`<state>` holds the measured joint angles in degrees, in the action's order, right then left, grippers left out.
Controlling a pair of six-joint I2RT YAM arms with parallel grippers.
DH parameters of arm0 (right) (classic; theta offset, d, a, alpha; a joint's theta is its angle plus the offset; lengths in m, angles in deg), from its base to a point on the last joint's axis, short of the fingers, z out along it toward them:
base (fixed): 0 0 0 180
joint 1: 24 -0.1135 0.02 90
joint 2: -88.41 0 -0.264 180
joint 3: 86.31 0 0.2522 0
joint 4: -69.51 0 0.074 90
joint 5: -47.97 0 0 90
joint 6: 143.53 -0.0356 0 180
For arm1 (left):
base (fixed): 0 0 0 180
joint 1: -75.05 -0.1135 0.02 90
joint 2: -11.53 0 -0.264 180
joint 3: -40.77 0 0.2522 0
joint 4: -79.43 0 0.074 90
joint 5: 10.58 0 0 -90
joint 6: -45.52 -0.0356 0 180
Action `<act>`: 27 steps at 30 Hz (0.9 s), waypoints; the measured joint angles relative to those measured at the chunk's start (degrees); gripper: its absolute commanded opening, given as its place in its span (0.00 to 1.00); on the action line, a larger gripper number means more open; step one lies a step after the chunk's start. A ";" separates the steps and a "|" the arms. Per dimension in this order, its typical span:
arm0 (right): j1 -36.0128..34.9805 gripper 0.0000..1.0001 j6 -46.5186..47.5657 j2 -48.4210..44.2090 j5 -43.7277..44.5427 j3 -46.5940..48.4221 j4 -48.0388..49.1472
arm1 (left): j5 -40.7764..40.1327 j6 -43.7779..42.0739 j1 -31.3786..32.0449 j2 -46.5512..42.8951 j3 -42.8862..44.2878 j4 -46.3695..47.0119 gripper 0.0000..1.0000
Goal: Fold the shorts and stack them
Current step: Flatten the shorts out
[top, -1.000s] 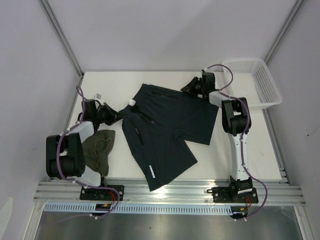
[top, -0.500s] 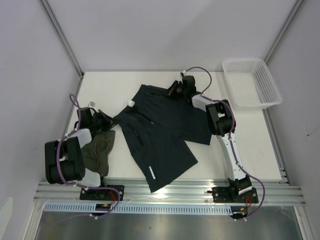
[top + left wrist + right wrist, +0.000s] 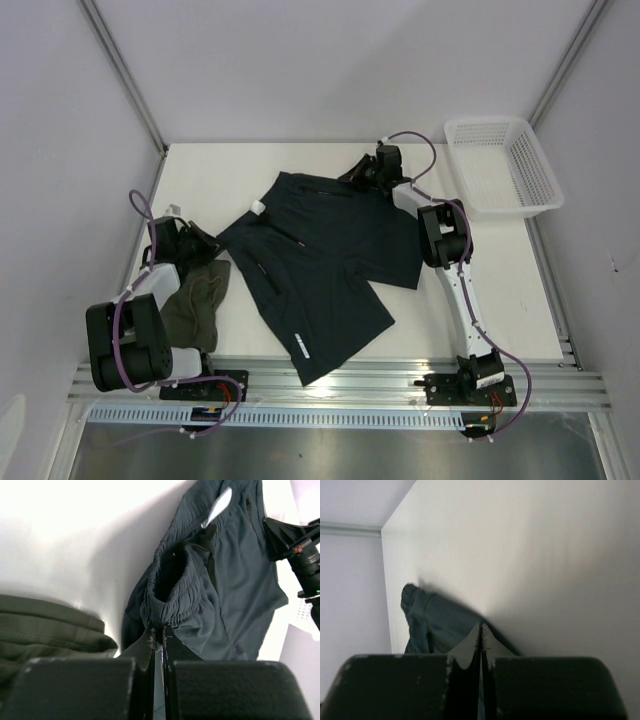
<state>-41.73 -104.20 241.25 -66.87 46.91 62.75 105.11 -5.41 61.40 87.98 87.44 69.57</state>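
The dark navy shorts (image 3: 320,260) lie spread across the middle of the table, one leg reaching the front edge. My left gripper (image 3: 207,241) is shut on the left end of their gathered waistband (image 3: 172,600), with its fingertips (image 3: 151,639) pinching the cloth. My right gripper (image 3: 362,172) is at the shorts' far edge. Its jaws are closed at a fold of the navy cloth (image 3: 437,622). The olive-green shorts (image 3: 197,298) lie bunched at the front left, beside my left arm, and they also show in the left wrist view (image 3: 45,627).
A white mesh basket (image 3: 502,165) stands at the back right corner. A white tag (image 3: 259,207) sticks up from the navy waistband. Grey walls and metal posts enclose the table, and the arm bases sit on the rail at the front edge.
My left gripper has drawn the navy waistband corner leftward. My right gripper came from beside the basket onto the shorts' far edge, closed there, then shifted slightly right.
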 measured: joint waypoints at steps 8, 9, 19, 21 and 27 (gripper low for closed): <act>3.37 0.00 -0.63 1.99 0.11 3.04 -0.70 | -3.13 -2.54 0.00 0.46 1.22 -1.95 0.00; 3.80 0.00 -0.31 1.99 0.13 3.08 -0.76 | -3.48 -2.73 0.00 0.63 1.25 -1.97 0.00; 4.70 0.67 11.02 1.05 -1.64 7.67 -5.77 | -3.17 -3.13 0.00 3.78 1.40 -1.86 0.00; 4.37 0.67 15.23 1.01 -2.12 8.87 -8.63 | -2.95 -3.15 0.00 4.26 1.49 -1.66 0.00; 3.13 0.65 29.31 0.26 -2.99 11.54 -17.44 | -2.51 -3.13 0.09 5.20 2.16 -1.42 0.00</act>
<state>-38.61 -74.89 241.51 -69.86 58.45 45.31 102.60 -8.53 61.49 93.18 89.60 68.15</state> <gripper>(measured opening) 0.663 0.012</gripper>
